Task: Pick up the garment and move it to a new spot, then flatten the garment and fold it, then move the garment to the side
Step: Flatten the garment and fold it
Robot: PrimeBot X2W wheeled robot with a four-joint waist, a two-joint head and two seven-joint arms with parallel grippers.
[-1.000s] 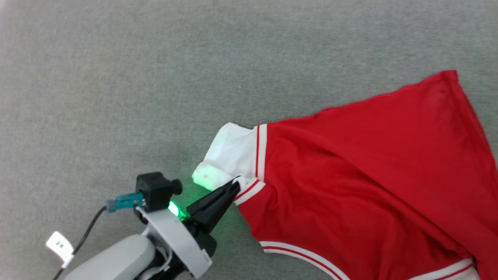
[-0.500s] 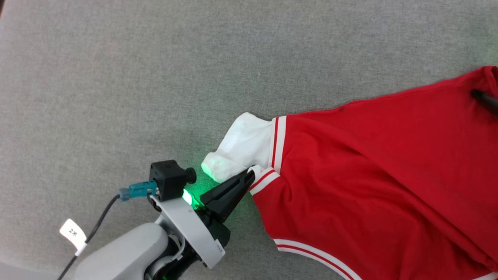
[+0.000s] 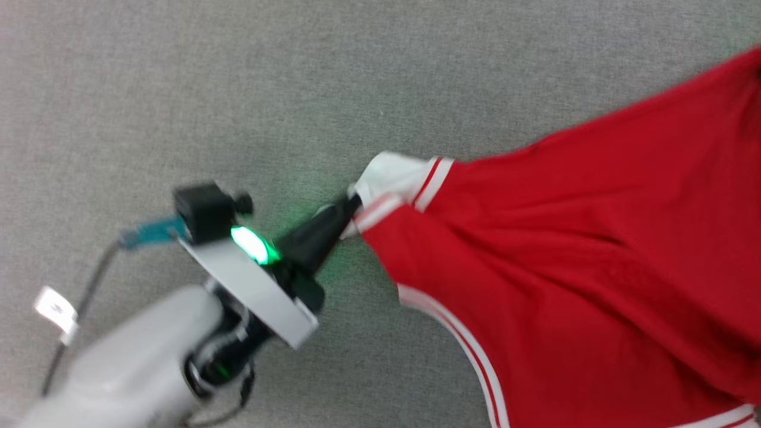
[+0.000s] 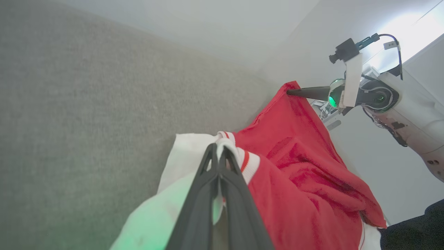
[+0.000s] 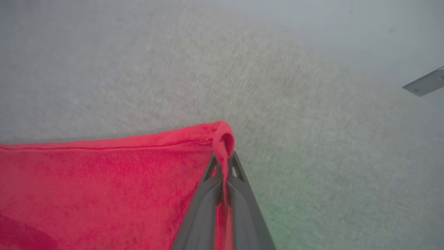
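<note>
With the left hand (image 3: pixel 351 205), pinched the shirt (image 3: pixel 565 238) at its white sleeve, right beside the red-striped trim, fingers pressed together on the cloth. Showed a green light at that wrist. Had the shirt's plain red cloth running rightward from the sleeve over the grey bench (image 3: pixel 178 89), stretched and creased between the two grips, with a white-and-red band curving along its lower edge. With the right hand (image 5: pixel 223 161), clamped the far red corner, hem curled over the closed fingertips. Blurred in the head view, so could not tell whether lifted clear of the bench.
</note>
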